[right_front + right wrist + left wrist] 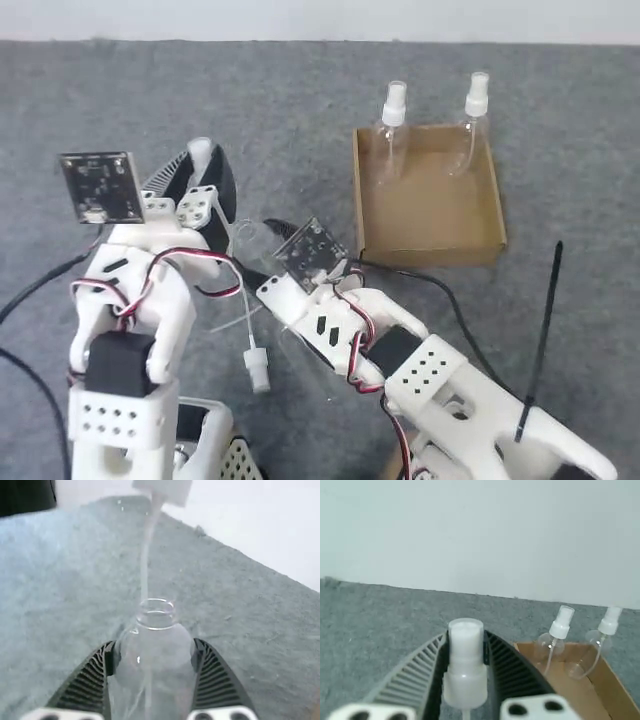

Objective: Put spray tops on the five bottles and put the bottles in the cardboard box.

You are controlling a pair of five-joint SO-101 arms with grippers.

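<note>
A gray carpeted desk carries everything. The cardboard box sits open toward the far right side of the desk. Two capped bottles stand inside it against its far wall, one near the left corner and the other near the right corner, each already wearing a white spray top.

The left gripper is raised above the desk to the left of the box and is clamped narrowly on the collar of a white spray top, held upright with its nozzle end up. The right gripper is just beside and below it, closed around the shoulders of a clear open bottle, whose neck points up toward the held top. The thin dip tube of that top runs down through the open neck into the bottle.

A loose spray top lies on its side on the desk between the two arms
</note>
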